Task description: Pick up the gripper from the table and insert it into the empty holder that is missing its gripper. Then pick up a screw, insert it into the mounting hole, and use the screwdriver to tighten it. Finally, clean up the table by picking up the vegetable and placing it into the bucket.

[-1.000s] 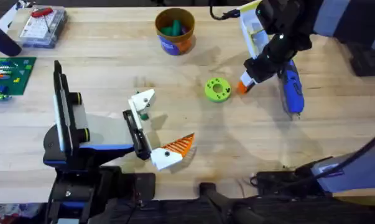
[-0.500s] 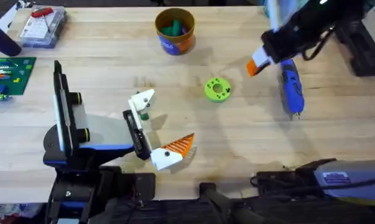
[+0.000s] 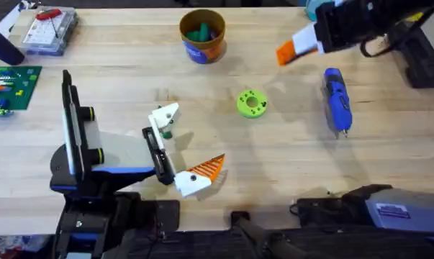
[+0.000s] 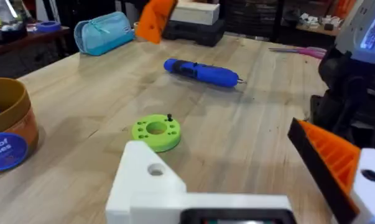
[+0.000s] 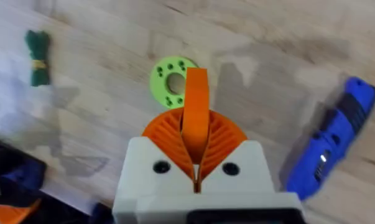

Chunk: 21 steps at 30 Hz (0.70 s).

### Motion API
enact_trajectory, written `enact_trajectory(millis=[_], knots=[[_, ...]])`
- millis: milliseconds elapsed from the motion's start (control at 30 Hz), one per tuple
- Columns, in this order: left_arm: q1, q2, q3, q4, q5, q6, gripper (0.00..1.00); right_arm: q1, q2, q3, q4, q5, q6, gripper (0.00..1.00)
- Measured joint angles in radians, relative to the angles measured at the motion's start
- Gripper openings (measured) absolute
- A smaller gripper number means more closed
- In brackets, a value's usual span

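A wooden table [image 3: 130,65] seen from above, with two robot arms. The right gripper [image 3: 292,49] is raised above the far right part of the table, its white-and-orange fingers pressed together around an orange ribbed finger piece [image 5: 196,115], which stands upright between them in the right wrist view. Under that arm, a blue electric screwdriver [image 3: 337,99] lies flat on the wood. Near the middle of the table sits the mounting part, a lime-green ring with a hole in its centre, lying flat and apart from everything else. At the far edge, behind it, stands the bucket [image 3: 202,34], a yellow-rimmed tub with a blue band, holding something dark green inside. The left arm rests low at the near left. At its end is a black bar [image 3: 157,155] carrying the holder [image 3: 164,119], a small white bracket with the dark green vegetable on the table below it, and nearer the camera a matching orange-and-white finger [image 3: 201,175]. The left gripper is wide open. At the far left lie a clear plastic parts box [image 3: 50,30] and a green board [image 3: 10,86].
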Motion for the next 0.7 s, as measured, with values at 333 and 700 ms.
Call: enact_trajectory(millis=[333, 700], knots=[[0.000, 0.000, 0.000, 0.000, 0.000, 0.000, 0.988, 0.000, -0.011, -0.092, 0.181, -0.297, 0.006, 0.013], [0.000, 0.000, 0.000, 0.000, 0.000, 0.000, 0.988, -0.047, -0.011, -0.307, 0.387, -0.601, 0.049, 0.011]])
